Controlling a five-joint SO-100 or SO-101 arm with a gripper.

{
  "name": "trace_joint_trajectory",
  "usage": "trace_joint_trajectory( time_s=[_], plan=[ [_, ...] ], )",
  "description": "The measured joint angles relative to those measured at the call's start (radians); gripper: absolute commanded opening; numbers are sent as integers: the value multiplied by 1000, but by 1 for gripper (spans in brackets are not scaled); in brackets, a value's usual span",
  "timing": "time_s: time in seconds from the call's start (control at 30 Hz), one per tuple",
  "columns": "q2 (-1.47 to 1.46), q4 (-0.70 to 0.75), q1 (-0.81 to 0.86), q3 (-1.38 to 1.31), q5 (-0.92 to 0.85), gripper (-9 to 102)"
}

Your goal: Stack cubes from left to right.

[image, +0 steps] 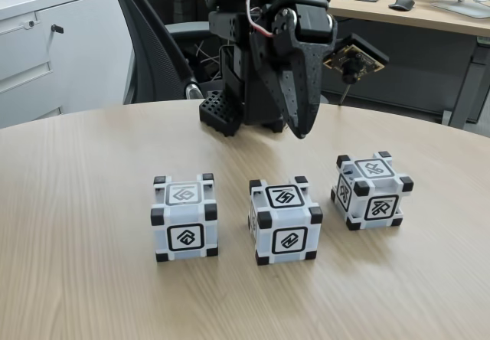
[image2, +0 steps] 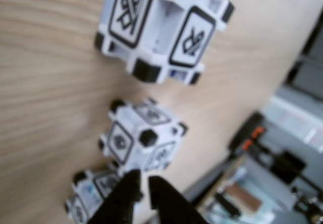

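Three cubes stand apart in a row on the wooden desk (image: 84,187) in the fixed view: left cube (image: 184,217), middle cube (image: 284,221), right cube (image: 372,190), none stacked. The claw (image: 301,131) hangs above the desk behind them, its fingers nearly together and holding nothing, a narrow gap showing in the wrist view.

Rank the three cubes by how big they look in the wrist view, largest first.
1. Top cube: largest, sitting nearest the camera.
2. Middle cube: clearly smaller.
3. Bottom cube: smallest looking, blurred and partly hidden by the pincer.

The differences come from nearness; the fixed view shows them alike.
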Motion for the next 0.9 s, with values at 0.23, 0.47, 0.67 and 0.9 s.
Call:
trace_joint_trajectory(
  time_s=[0.23, 0.47, 0.67, 0.9],
  plan=[
    [0, 0, 0, 0, 37, 0],
    [0, 0, 0, 0, 37, 0],
    [0, 0, 0, 0, 37, 0],
    [0, -2, 6, 0, 9, 0]
  ],
)
